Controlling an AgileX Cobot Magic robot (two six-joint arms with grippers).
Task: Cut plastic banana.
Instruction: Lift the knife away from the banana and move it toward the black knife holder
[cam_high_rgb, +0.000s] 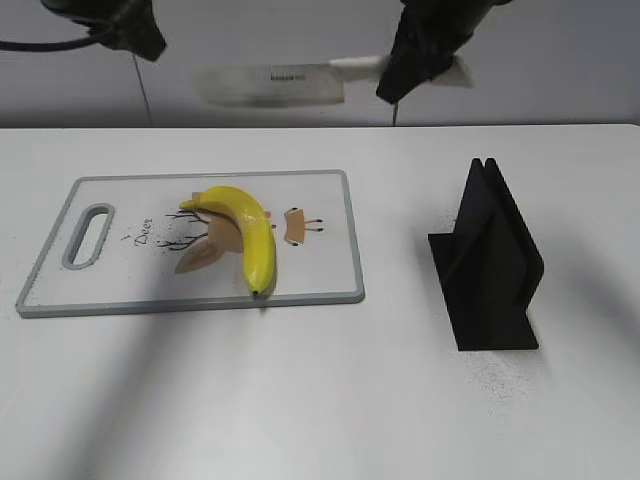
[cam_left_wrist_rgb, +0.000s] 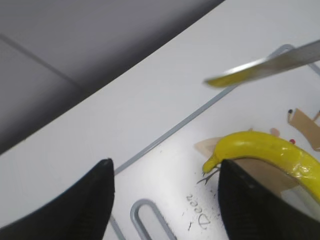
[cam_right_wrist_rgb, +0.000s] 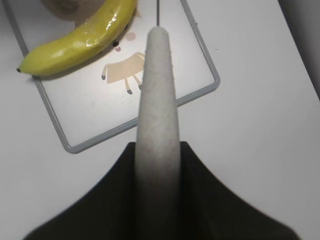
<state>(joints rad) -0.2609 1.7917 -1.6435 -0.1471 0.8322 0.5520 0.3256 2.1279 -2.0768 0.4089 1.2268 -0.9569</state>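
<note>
The yellow plastic banana (cam_high_rgb: 245, 228) lies on the white cutting board (cam_high_rgb: 320, 215), stem at the far left, dark tip towards the front. It also shows in the left wrist view (cam_left_wrist_rgb: 270, 152) and the right wrist view (cam_right_wrist_rgb: 80, 40). My right gripper (cam_high_rgb: 420, 55) is shut on the pale handle (cam_right_wrist_rgb: 157, 115) of a white knife (cam_high_rgb: 275, 84), held high above the board's far edge, blade pointing left. The blade shows in the left wrist view (cam_left_wrist_rgb: 265, 67). My left gripper (cam_left_wrist_rgb: 165, 172) is open and empty, high above the board's left end near the banana's stem.
A black knife stand (cam_high_rgb: 488, 262) stands on the white table to the right of the board. The board has a grey rim (cam_right_wrist_rgb: 125, 125) and a handle slot (cam_high_rgb: 88, 235) at its left end. The table's far edge meets a grey wall.
</note>
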